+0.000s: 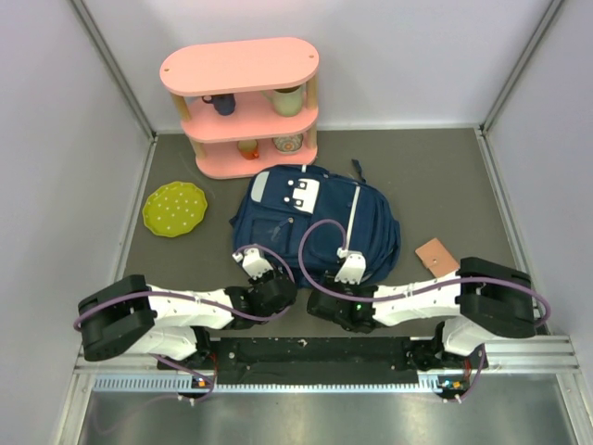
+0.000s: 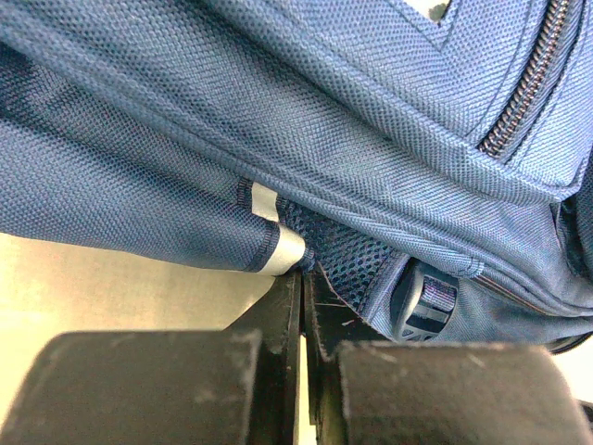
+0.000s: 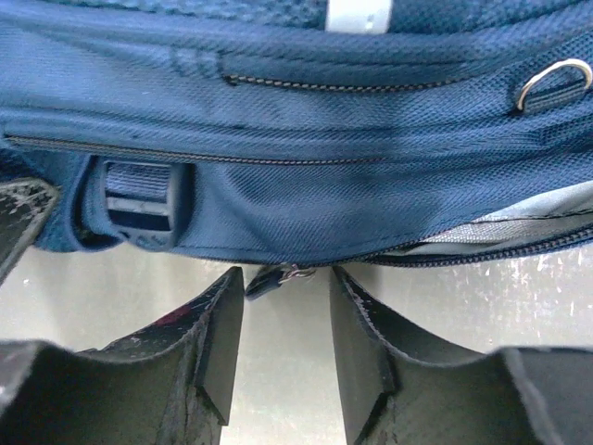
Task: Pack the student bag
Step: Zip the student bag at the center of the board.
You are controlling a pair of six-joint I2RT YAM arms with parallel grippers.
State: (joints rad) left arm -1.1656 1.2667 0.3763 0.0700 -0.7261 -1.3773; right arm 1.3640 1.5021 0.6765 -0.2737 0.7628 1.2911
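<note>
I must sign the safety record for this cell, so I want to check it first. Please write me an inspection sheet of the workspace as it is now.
Surface: grey table, flat and matte.
Job's things: student bag lies in the middle; a zip at its near edge is partly open.
Clutter: pink shelf with cups at the back; green plate left of the bag; tan flat item right of it.
Grippers: left gripper, jaws shut at the bag's near edge; right gripper, jaws open around a zip pull.
Cables: purple cable loops over the bag.
Surroundings: white walls; nothing else seen.
</note>
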